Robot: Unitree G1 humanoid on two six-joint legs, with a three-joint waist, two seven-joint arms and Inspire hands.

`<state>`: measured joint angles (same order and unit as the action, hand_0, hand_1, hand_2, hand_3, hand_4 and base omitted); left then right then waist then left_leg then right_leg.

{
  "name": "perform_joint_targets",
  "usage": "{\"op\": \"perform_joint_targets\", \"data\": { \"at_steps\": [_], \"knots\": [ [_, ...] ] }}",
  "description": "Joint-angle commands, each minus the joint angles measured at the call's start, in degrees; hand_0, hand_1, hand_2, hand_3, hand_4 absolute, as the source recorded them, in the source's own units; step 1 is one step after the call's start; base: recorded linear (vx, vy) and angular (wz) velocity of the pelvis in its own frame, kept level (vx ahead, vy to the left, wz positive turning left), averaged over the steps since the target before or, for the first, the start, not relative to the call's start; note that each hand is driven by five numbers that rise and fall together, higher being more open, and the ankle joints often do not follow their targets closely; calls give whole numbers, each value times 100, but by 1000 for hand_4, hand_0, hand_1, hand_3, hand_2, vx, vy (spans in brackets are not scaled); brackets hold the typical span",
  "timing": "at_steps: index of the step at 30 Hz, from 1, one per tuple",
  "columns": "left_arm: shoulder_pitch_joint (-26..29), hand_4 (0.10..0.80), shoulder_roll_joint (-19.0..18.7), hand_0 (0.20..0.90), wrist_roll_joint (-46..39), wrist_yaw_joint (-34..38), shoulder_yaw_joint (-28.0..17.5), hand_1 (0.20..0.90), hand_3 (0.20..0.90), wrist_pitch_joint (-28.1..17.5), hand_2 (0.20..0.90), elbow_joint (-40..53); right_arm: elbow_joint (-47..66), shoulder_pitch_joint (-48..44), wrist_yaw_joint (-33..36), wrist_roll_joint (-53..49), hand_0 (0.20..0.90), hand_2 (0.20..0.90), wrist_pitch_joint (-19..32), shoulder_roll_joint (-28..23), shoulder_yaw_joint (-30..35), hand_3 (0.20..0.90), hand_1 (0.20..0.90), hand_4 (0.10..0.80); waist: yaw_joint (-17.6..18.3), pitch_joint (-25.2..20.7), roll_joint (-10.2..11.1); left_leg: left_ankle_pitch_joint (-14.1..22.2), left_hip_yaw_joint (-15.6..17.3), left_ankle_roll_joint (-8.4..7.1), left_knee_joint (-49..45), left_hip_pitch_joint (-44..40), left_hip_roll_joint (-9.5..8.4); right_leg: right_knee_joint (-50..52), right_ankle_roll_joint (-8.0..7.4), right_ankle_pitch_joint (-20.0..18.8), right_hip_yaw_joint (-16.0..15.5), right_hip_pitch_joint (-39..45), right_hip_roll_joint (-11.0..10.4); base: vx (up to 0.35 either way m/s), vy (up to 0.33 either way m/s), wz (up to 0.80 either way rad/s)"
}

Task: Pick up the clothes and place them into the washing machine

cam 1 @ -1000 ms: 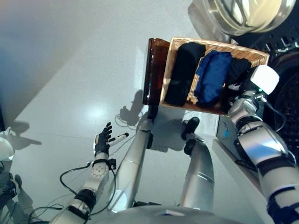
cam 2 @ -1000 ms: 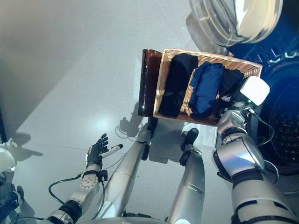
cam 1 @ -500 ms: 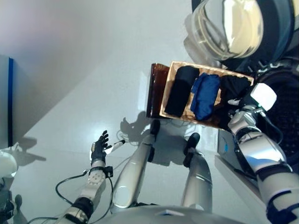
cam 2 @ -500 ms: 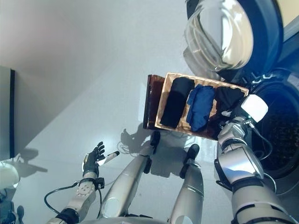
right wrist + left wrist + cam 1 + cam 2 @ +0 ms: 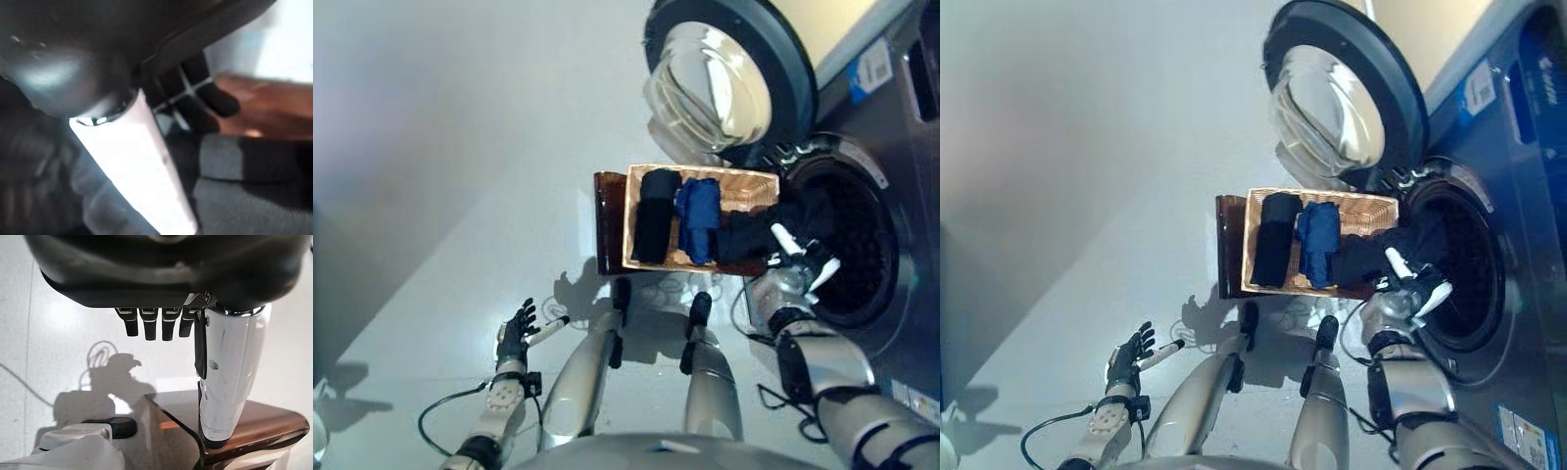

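Inside basket (image 5: 636, 211): 3 garments (1 blue (image 5: 698, 217)).

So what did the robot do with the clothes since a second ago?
The right hand has taken the black garment from the right end of the wicker basket and pulled it toward the washing machine drum; it now hangs between basket and opening. The camera tilted up too. The blue garment and the other black one stay in the basket, and the left hand stays open, off to the side.

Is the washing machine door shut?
No, the round glass door is swung wide open, and the dark drum shows beside the basket.
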<state>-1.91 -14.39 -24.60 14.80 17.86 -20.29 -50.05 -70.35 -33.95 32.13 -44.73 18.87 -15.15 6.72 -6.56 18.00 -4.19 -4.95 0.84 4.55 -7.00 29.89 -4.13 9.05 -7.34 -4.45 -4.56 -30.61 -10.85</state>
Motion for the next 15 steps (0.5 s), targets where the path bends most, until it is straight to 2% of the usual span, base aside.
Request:
{"op": "perform_joint_targets", "data": {
  "at_steps": [1,5,6,7,11,15],
  "knots": [
    [-281,800,-45,900,-252,20,-317,900,900,-262,900,61,988,252,-715,-1377,200,200,1177,90,176,200,200,300,-14,-72,-120,202,-219,-426,-343,502,66,-101,267,-44,-105,-74,57,-12,18,-8],
    [-242,800,103,900,-388,-9,-371,900,900,-280,900,100,1465,368,-960,-1969,200,200,1579,442,426,200,200,300,58,29,-236,473,-165,-393,-1100,874,3,751,361,320,-72,-484,68,1,27,-10],
    [-220,800,124,900,-411,-5,-368,900,900,-285,900,75,1553,331,-975,-2050,200,200,1669,462,485,200,200,300,74,36,-266,779,-235,-388,-1377,893,-31,1040,358,565,-5,-522,92,-38,4,-2],
    [-205,800,157,900,-445,-28,-368,900,900,-306,900,79,1636,302,-976,-2104,200,200,1732,457,537,200,200,300,87,96,-311,714,-168,-379,-1595,1087,-20,1254,404,527,-70,-670,54,-16,6,5],
    [-316,800,243,900,-498,-142,-229,900,900,-313,900,63,1715,114,-917,-2342,200,200,2028,460,820,200,200,300,119,19,-478,953,-125,-386,-1960,1241,19,1642,418,778,-69,-875,70,5,12,10],
    [-350,800,301,900,-520,-158,-49,900,900,-316,900,-95,1668,-212,-574,-2318,200,200,2292,366,1086,200,200,300,105,-22,-663,1060,-23,-325,-2041,1226,59,1816,429,874,68,-979,127,49,60,-10]
  ]
}}
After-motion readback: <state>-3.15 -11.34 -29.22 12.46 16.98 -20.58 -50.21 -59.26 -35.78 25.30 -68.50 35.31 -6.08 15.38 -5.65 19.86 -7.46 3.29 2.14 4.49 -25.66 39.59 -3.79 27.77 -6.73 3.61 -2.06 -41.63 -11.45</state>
